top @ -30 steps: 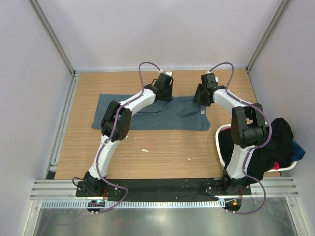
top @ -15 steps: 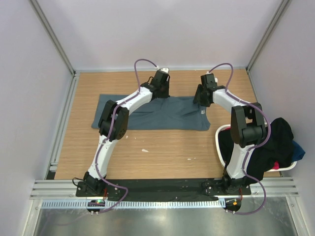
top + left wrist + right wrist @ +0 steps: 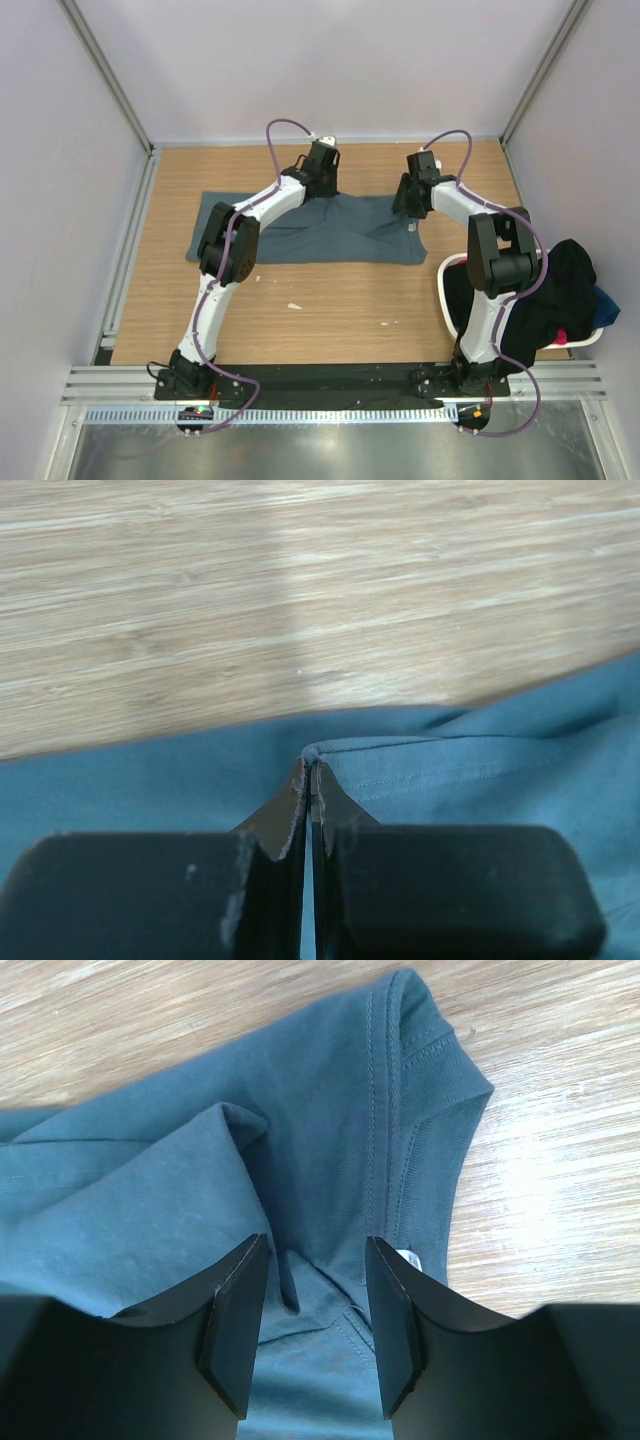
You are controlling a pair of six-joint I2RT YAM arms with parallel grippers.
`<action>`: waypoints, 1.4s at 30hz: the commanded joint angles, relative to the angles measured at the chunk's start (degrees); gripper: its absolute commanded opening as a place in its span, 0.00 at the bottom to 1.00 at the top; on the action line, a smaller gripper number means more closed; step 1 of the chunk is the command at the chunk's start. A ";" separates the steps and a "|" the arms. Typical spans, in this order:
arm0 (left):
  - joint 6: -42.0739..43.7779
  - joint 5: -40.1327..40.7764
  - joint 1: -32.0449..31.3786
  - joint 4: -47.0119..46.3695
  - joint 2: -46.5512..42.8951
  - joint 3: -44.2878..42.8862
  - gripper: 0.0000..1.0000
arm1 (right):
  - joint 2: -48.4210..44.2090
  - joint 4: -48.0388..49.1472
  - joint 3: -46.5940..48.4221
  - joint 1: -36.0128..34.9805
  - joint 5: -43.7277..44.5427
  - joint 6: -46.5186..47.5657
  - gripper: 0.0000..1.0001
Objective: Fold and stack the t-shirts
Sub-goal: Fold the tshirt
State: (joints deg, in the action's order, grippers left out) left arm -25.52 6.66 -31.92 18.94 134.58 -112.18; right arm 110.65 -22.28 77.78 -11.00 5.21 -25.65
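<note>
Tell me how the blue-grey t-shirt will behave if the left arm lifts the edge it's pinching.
Probably floppy: the blue-grey t-shirt bunches into soft folds by the right gripper, so it should drape rather than hold shape. Likely light: the left gripper holds it by a thin hem pinch. Only the pinched part would rise first.

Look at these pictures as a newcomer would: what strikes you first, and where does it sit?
A slate blue-grey t-shirt lies spread across the far half of the wooden table. The left gripper is pinched shut on its far hem, while the right gripper stands open over the collar end. At the right edge, a white basket holds a heap of mostly black clothes.
</note>
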 commanded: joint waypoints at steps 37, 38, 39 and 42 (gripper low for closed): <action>-1.03 10.75 0.63 -5.84 -7.32 7.24 0.04 | 0.27 3.21 5.53 0.11 -11.00 2.00 0.48; -1.03 10.75 0.55 -5.41 -7.41 7.07 0.06 | 0.35 3.82 6.06 0.11 -12.14 2.44 0.48; -0.94 10.75 0.63 -5.23 -7.49 6.80 0.08 | 0.53 4.00 6.77 0.02 -13.72 2.71 0.48; -0.59 11.27 0.63 -3.48 -7.58 5.23 0.09 | 2.19 5.23 8.96 -0.07 -15.66 3.15 0.48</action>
State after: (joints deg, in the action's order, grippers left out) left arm -26.70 17.39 -31.79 16.14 130.76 -104.12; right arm 111.66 -21.15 82.67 -11.03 -5.98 -24.03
